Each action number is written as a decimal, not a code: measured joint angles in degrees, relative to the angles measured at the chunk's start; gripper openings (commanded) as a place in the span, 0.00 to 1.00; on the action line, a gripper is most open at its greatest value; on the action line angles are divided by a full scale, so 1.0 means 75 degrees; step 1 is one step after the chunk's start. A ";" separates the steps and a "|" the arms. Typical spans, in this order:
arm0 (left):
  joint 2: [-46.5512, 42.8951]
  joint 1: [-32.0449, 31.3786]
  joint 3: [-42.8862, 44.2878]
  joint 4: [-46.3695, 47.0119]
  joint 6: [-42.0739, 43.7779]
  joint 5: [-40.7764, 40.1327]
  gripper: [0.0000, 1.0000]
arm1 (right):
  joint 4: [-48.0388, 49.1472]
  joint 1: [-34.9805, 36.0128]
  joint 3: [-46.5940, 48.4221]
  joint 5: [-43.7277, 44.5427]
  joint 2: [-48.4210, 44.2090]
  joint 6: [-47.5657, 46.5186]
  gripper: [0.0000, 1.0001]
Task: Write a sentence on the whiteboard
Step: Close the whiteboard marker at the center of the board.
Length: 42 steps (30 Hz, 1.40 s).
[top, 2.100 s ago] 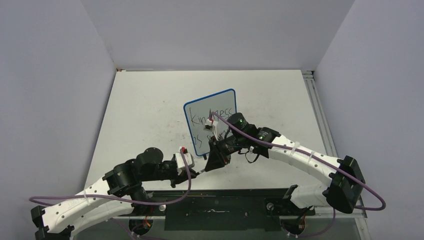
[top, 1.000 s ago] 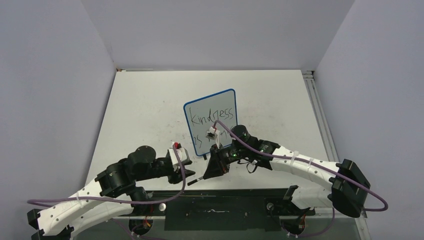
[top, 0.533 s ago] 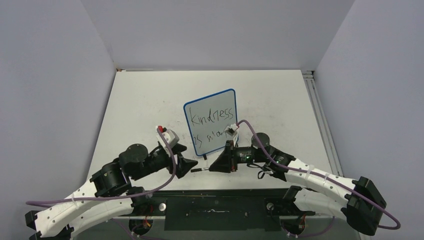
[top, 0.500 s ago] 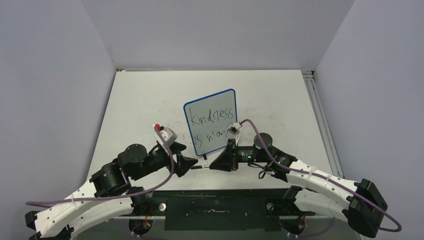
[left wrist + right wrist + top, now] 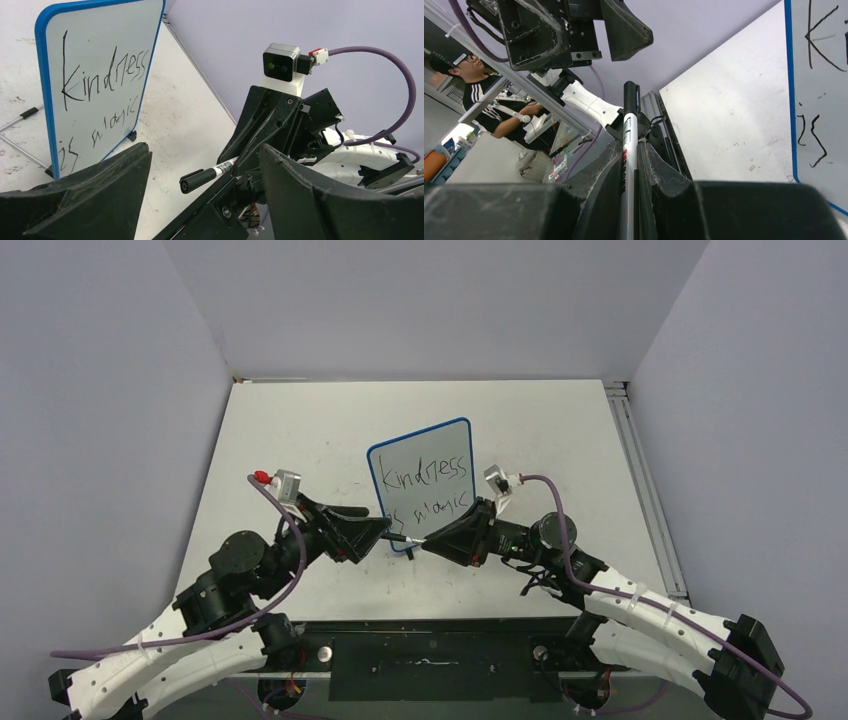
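The right gripper (image 5: 432, 538) is clamped on a black-and-white marker (image 5: 629, 131), which juts out past its fingertips toward the left arm. The left gripper (image 5: 378, 532) faces it with its jaws wide apart and nothing between them. In the left wrist view the marker's black end lies in line with the gap but short of the fingers (image 5: 115, 172).

Just behind both grippers the whiteboard (image 5: 452, 440) stands upright near the middle of the table (image 5: 290, 430). The sentence (image 5: 428, 475) on it reads "Kindness" over "is magic".

With both lines on the board, the writing looks finished. I judge the step in hand to be a marker exchange between the arms, either capping or a handover. Next, the left jaws would need to come squarely over the marker's end and close on it before the right lets go. The two grippers are close, so alignment matters.

Some things are hard to make out:
- I cannot tell whether the black end is a cap or a bare tip.
- From above, the left gripper covers a bit of the board's lower left edge and the right gripper most of its near bottom edge.
- In the right wrist view the board is cut off at the right edge.
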 measured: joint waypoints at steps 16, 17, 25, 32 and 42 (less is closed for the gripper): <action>0.0344 0.0618 -0.0495 0.1093 -0.1110 0.0874 0.43 | 0.1539 0.0000 0.0000 0.0003 0.0347 0.0382 0.05; 0.0347 0.0708 -0.0554 0.1224 -0.1174 0.0973 0.41 | 0.1580 0.0000 0.0000 0.0000 0.0358 0.0388 0.05; 0.0338 0.1227 -0.0903 0.1842 -0.1684 0.1553 0.38 | 0.1757 -0.0003 -0.0003 0.0006 0.0361 0.0469 0.05; 0.0420 0.1244 -0.0950 0.2183 -0.1923 0.1868 0.36 | 0.1813 -0.0003 -0.0003 0.0070 0.0361 0.0466 0.05; 0.0522 0.1259 -0.1064 0.2343 -0.2122 0.2014 0.04 | 0.1728 -0.0003 -0.0090 0.0443 0.0315 0.0315 0.05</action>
